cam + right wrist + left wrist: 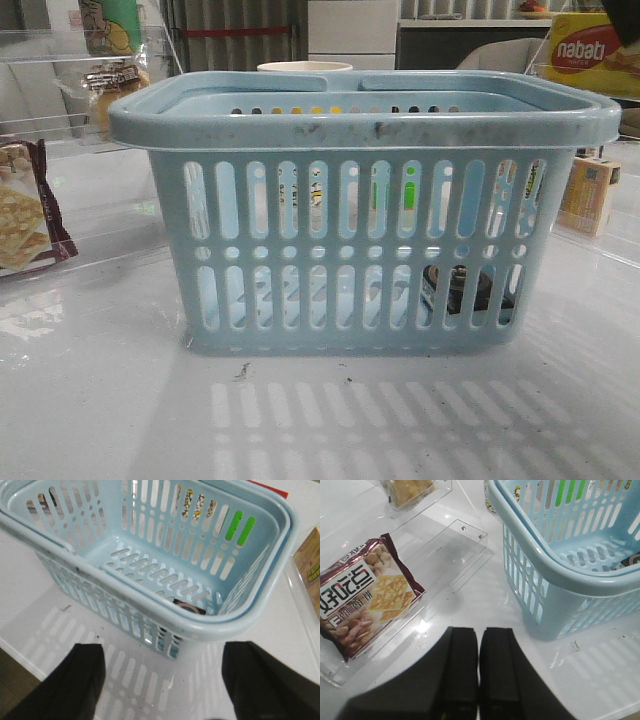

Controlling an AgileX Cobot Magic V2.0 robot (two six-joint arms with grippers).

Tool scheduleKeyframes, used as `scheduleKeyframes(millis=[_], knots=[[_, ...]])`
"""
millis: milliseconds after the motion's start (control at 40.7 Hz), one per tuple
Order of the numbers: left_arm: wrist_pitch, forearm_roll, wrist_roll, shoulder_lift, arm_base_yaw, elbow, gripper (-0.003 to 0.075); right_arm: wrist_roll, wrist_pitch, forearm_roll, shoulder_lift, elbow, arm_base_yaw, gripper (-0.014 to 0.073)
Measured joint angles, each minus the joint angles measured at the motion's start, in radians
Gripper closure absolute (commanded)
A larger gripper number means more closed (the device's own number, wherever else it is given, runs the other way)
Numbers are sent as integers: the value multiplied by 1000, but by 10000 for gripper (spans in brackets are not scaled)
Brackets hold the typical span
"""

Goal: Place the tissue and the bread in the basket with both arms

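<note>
The light-blue basket [365,215] stands mid-table and also shows in the left wrist view [560,580] and the right wrist view [150,545]. A small pack with a black rounded print, the tissue [189,608], lies on the basket floor in its front right corner, mostly hidden by the rim; it shows dark through the slots [462,290]. The bread [410,490], golden-brown in clear wrap, lies on a clear shelf at the far left [108,85]. My left gripper [480,636] is shut and empty, over the table left of the basket. My right gripper [165,652] is open and empty, at the basket's near right corner.
A maroon cracker packet [25,215] lies in a clear tray at the left [367,597]. A yellow nabati box [590,50] sits at the back right, with a small yellow-orange carton [590,195] below it. A white cup [305,67] stands behind the basket.
</note>
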State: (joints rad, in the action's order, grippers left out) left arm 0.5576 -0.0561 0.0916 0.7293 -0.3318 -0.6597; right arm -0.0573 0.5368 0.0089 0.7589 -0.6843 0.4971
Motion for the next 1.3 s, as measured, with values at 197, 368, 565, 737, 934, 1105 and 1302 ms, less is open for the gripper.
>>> scheduleKeyframes(millis=[197, 368, 565, 737, 934, 1105, 1302], knots=[[0, 0, 0, 0, 0, 0, 592, 1, 50, 0, -18, 17, 0, 3], [0, 0, 0, 0, 0, 0, 592, 1, 66, 0, -18, 17, 0, 3], [0, 0, 0, 0, 0, 0, 592, 1, 66, 0, -18, 17, 0, 3], [-5, 0, 0, 0, 0, 0, 592, 2, 66, 0, -18, 17, 0, 3], [-44, 0, 0, 0, 0, 0, 591, 2, 66, 0, -18, 17, 0, 32], [-84, 0, 0, 20, 0, 0, 427, 4, 66, 0, -18, 17, 0, 32], [-124, 0, 0, 138, 0, -23, 164, 4, 66, 0, -18, 17, 0, 32]])
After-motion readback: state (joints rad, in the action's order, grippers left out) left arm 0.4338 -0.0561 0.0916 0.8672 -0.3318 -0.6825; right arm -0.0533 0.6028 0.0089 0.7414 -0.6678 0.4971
